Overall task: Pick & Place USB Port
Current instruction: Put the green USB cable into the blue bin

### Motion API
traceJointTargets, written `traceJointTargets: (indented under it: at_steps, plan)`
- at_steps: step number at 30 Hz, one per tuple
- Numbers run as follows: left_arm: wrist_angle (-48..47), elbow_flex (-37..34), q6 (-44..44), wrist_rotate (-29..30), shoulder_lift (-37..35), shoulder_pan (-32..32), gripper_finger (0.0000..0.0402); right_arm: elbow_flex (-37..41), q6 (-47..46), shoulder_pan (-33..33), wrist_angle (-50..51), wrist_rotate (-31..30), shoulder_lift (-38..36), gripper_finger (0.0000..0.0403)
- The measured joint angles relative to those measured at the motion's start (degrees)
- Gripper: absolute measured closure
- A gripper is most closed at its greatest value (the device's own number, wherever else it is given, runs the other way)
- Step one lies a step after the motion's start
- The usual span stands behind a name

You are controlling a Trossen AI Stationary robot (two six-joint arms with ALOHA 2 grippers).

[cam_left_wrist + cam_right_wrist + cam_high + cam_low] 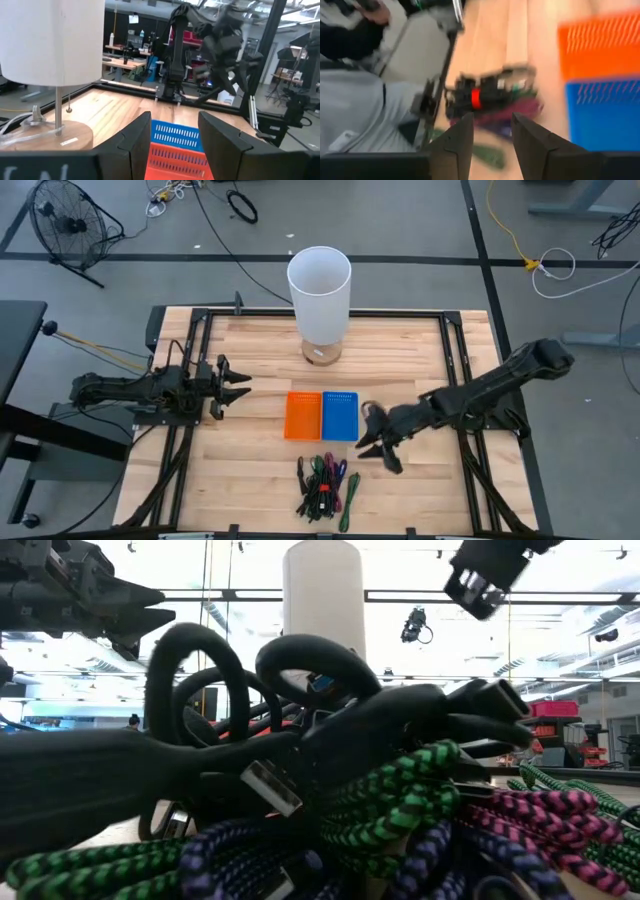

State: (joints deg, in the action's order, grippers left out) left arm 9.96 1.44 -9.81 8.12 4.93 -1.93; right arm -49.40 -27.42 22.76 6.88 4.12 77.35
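Observation:
A tangled bundle of USB cables [325, 485], black and braided green, purple and pink, lies near the table's front edge. It fills the low view, where several silver plugs show. My right gripper [375, 442] hangs open above the table, just right of and beyond the bundle, pointing slantwise down at it. In the right wrist view the cables [492, 97] lie ahead of my right gripper [492, 142], whose fingers have nothing between them. My left gripper [232, 385] waits open at the table's left, level and pointing right.
An orange tray [302, 416] and a blue tray [340, 415] lie side by side at the table's middle, just beyond the cables. A white lamp [320, 300] on a round wooden base stands at the far middle. Bare wood lies left and right of the bundle.

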Motion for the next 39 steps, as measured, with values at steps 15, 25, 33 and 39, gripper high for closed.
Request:
traceJointTargets:
  at_steps: [15,25,33,39]
  plan:
    - [-0.88,0.01,-0.59,-0.01,0.00,0.00,0.0232,-1.34,-35.24,9.11,-1.36,1.24,15.10,0.0271]
    - [-0.85,0.01,-1.63,-0.02,0.00,0.00,0.0232,-1.39,-42.27,10.34,-8.87,-0.04,22.07,0.0271]
    - [-0.81,0.01,-1.58,-0.02,0.00,0.00,0.0232,-1.39,-44.64,10.34,-10.35,-0.99,24.30,0.0265]
    - [-0.81,0.01,-1.54,-0.02,0.00,-0.01,0.0232,-1.39,-46.89,10.34,-9.92,-2.64,24.30,0.0244]
